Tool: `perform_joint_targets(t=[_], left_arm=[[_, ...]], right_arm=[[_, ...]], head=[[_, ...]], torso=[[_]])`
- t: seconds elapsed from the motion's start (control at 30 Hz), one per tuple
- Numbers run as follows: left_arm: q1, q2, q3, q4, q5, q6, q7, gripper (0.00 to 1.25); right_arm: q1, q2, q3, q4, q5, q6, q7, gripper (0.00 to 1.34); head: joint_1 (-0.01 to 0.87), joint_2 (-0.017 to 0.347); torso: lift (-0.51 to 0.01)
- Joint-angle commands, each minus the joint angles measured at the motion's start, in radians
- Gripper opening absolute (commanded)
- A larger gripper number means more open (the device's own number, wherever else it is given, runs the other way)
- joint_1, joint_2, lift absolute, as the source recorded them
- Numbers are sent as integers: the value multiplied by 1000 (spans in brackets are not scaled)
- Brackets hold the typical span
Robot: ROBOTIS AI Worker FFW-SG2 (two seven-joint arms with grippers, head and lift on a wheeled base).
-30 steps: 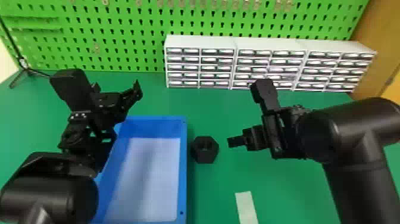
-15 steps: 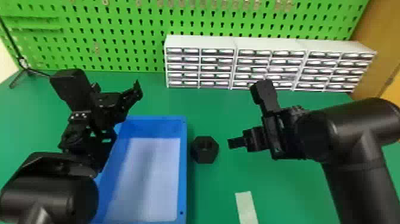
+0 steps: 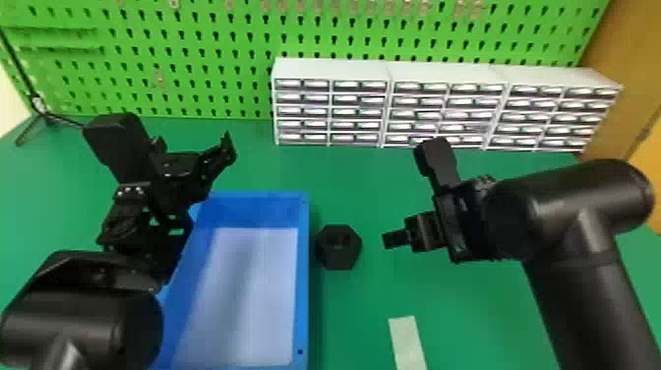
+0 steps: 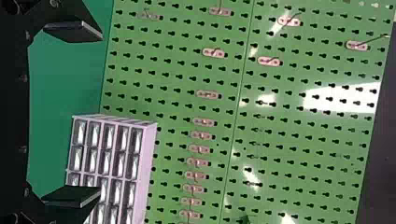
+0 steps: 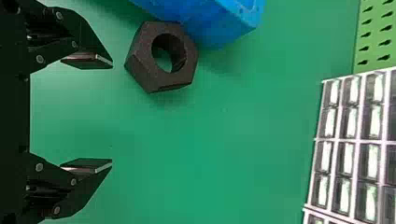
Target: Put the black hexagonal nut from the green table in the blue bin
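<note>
The black hexagonal nut point(image 3: 338, 247) lies on the green table point(image 3: 354, 172), just right of the blue bin point(image 3: 303, 275). My right gripper point(image 3: 393, 239) is above the table to the right of the nut. In the right wrist view, the right gripper point(image 5: 112, 114) is open with nothing between its fingers, and the nut point(image 5: 163, 79) sits beyond the fingertips, close to the bin's blue wall point(image 5: 219, 21). My left gripper point(image 3: 221, 152) is parked over the bin's far left corner; in the left wrist view the same gripper point(image 4: 100, 114) stands open and holds nothing.
White drawer cabinets point(image 3: 332, 69) line the back of the table before a green pegboard point(image 3: 196, 59). A pale strip point(image 3: 407, 342) lies on the table near the front. A thin black stand point(image 3: 44, 115) is at the far left.
</note>
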Motion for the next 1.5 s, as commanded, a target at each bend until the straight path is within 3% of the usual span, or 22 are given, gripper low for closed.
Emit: perform_joint_targets(t=[0.0, 0.73, 1.1, 1.47], left_arm=[[0, 0, 0, 1, 0, 0, 0, 1123], [-2, 5, -3, 1, 2, 0, -1, 1123], [-2, 6, -3, 1, 2, 0, 0, 1123], [0, 8, -3, 1, 2, 0, -1, 1123]], right_arm=[[-19, 0, 21, 50, 4, -29, 0, 828], [-93, 9, 104, 271, 10, -255, 8, 828], [-116, 18, 154, 364, 30, -370, 83, 828], [-131, 27, 174, 439, 66, -437, 114, 828]], head=[[692, 8], [692, 8], [692, 8], [692, 8]], torso=[[-97], [-97], [-97], [-97]])
